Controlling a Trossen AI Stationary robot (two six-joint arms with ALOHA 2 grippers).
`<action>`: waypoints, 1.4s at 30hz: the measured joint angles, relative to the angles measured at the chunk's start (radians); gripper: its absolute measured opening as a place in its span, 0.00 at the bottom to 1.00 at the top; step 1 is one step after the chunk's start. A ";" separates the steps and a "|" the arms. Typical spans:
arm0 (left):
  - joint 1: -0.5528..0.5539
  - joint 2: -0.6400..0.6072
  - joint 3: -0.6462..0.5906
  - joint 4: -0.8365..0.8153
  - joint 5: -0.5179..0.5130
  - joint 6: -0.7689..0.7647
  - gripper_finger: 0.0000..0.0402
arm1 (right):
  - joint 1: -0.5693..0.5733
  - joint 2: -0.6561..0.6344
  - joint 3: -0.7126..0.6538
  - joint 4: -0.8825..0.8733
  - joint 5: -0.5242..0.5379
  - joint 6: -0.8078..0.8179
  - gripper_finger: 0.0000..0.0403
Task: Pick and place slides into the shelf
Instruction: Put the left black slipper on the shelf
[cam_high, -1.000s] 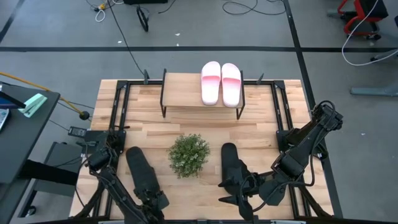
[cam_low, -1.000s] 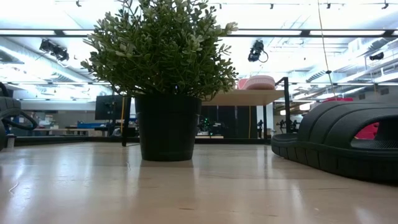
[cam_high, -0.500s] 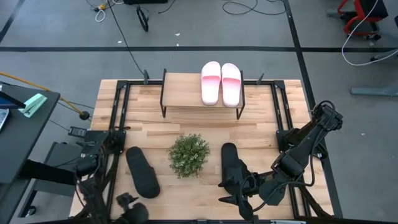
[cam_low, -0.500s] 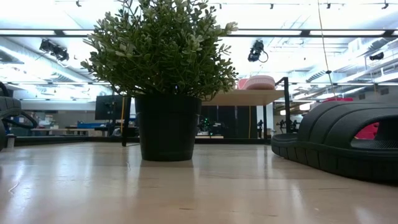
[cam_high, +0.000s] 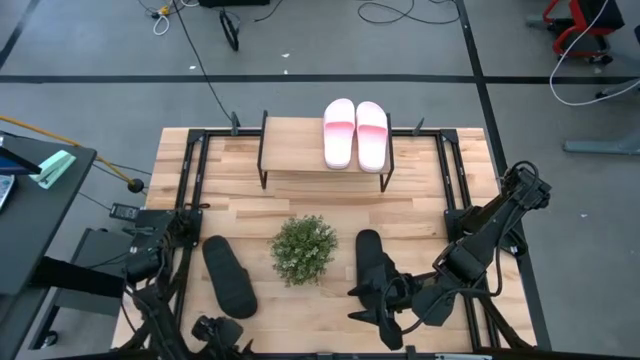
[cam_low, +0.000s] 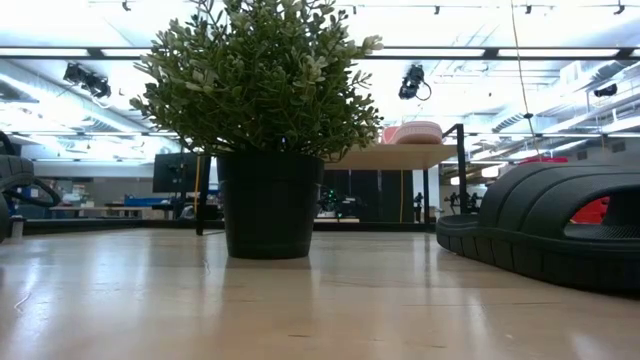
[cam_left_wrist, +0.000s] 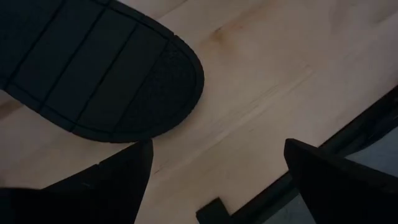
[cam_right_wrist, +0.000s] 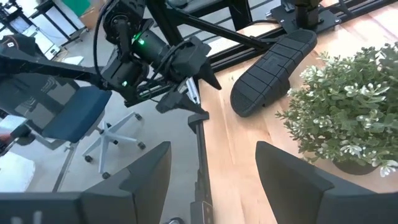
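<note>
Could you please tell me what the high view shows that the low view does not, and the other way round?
Only the high view shows the whole left black slide, both arms, the left gripper open at the table's near edge, and the right gripper at the right black slide. It also shows the whole shelf with two pink-and-white slides. Only the low view shows the plant's black pot and the room's ceiling lights. Both show the plant, the pink-and-white slides, the shelf and both black slides.
</note>
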 joint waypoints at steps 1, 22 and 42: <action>0.007 0.000 0.000 0.002 0.009 0.001 0.91 | 0.000 0.000 0.000 0.000 0.001 0.000 0.60; 0.155 -0.067 0.000 -0.105 0.122 0.530 0.88 | 0.008 0.000 0.000 0.000 -0.001 0.046 0.60; 0.293 -0.098 0.000 -0.073 0.187 0.805 0.88 | 0.010 0.000 0.000 0.000 -0.001 0.055 0.60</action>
